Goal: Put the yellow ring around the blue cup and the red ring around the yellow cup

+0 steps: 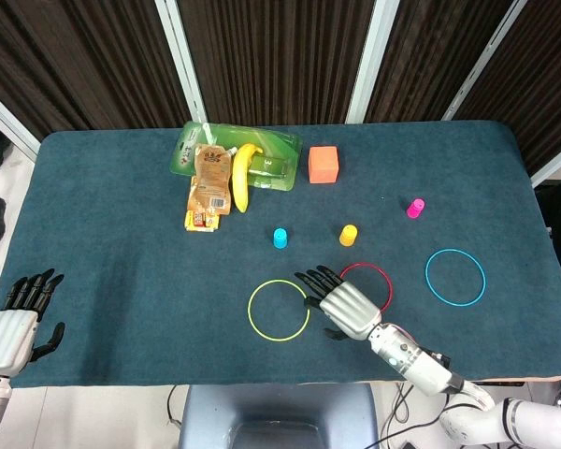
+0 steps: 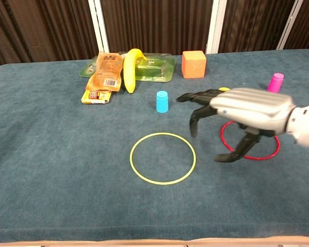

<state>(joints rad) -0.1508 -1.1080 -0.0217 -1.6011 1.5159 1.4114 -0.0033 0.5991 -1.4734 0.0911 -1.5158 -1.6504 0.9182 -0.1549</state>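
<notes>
The yellow ring (image 1: pixel 250 311) (image 2: pixel 131 158) lies flat near the table's front, with the blue cup (image 1: pixel 280 238) (image 2: pixel 162 101) upside down behind it. To its right lies the red ring (image 1: pixel 391 289) (image 2: pixel 278 147), and the yellow cup (image 1: pixel 349 234) stands behind that. My right hand (image 1: pixel 341 304) (image 2: pixel 242 110) hovers between the two rings with fingers spread, holding nothing. It covers the red ring's left part, and in the chest view it hides most of the yellow cup. My left hand (image 1: pixel 14 323) rests open at the front left table edge.
A pink cup (image 1: pixel 415 208) (image 2: pixel 275 82) and a blue ring (image 1: pixel 427 277) sit at the right. At the back are an orange cube (image 1: pixel 323 165) (image 2: pixel 193 64), a banana (image 1: pixel 241 176) (image 2: pixel 130 69), a green tray (image 1: pixel 279 142) and a snack packet (image 1: pixel 208 182).
</notes>
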